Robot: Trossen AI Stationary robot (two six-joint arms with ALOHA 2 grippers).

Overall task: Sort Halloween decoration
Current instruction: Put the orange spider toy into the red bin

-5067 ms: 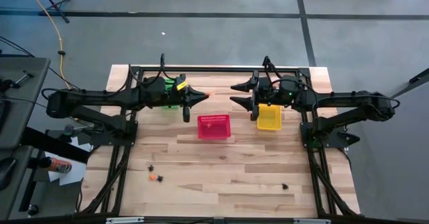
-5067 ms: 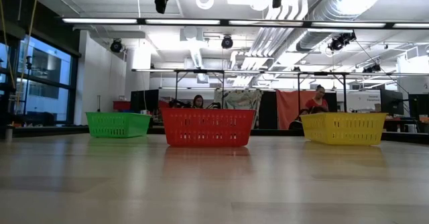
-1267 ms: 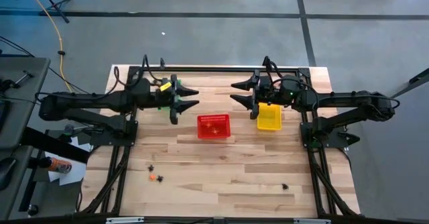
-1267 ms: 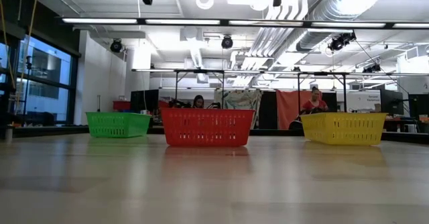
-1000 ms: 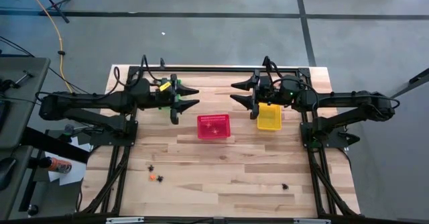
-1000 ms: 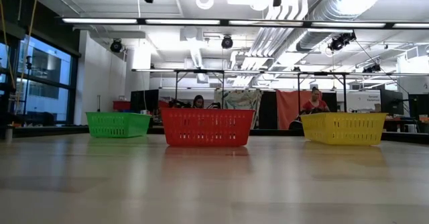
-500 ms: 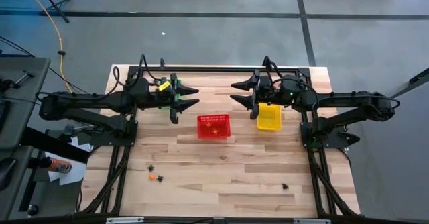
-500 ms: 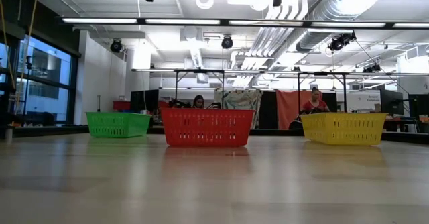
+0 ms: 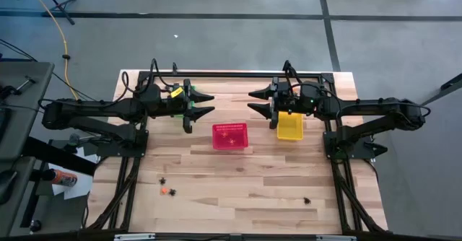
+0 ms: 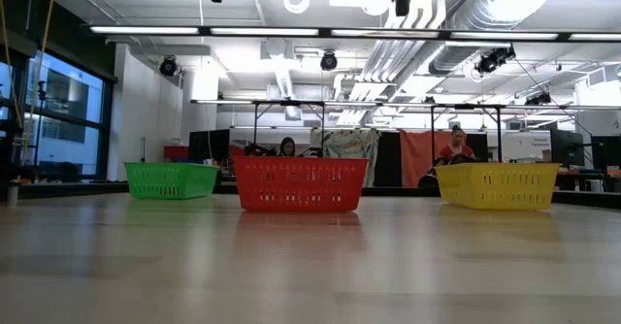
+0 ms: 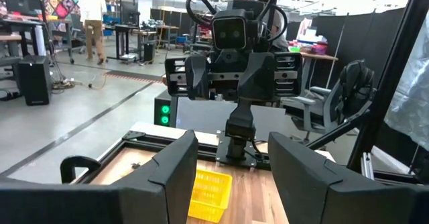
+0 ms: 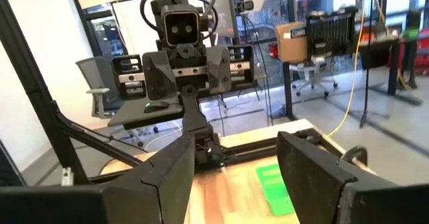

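Observation:
The Halloween decoration shows as tiny trinkets on the table's near part: a black one [image 9: 163, 180], an orange and a black one together [image 9: 168, 191], and a black one [image 9: 306, 200] toward the right. Both arms hang high over the far part of the table, pointing level at each other. My left gripper [image 9: 210, 104] is open and holds nothing; it is above the green basket [image 9: 185, 112], which it mostly hides. My right gripper [image 9: 251, 101] is open and holds nothing, beside the yellow basket [image 9: 290, 128]. The red basket [image 9: 230, 136] stands between them, nearer the front.
In the low view the green basket [image 10: 172, 180], red basket [image 10: 301, 184] and yellow basket [image 10: 497, 185] stand in a row across the far part of the table. A black frame [image 9: 238, 74] runs along the far edge. People show in the room behind.
My left gripper has opened, turned slightly and moved a little up and back. Nothing else has moved.

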